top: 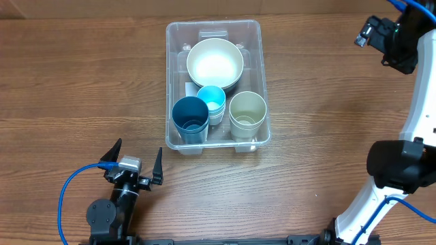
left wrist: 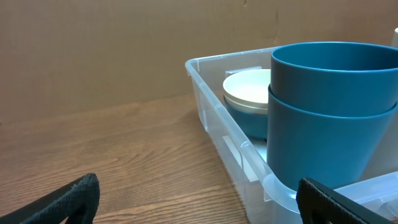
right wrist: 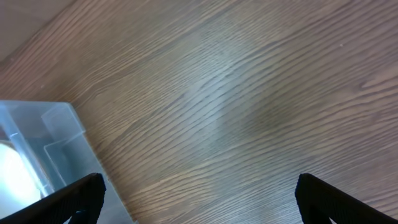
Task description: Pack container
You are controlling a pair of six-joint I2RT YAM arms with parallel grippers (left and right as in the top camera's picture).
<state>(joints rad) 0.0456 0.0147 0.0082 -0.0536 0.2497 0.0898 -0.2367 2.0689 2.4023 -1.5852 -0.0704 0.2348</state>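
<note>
Four tableware stacks are packed in the container; both end effectors are held wide, empty.
Container is centred on the tabletop; left end effector at 7 o'clock, right end effector at 2 o'clock. Packing is judged finished; only parking is called for.

The container sits mid-desk. Inside it, the stacked bowls fill the far half. Along the near half stand the left cup stack, the middle cup stack set slightly behind, and the right cup stack. The left gripper is near the container's near-left corner, the right gripper well off its far right.
</note>
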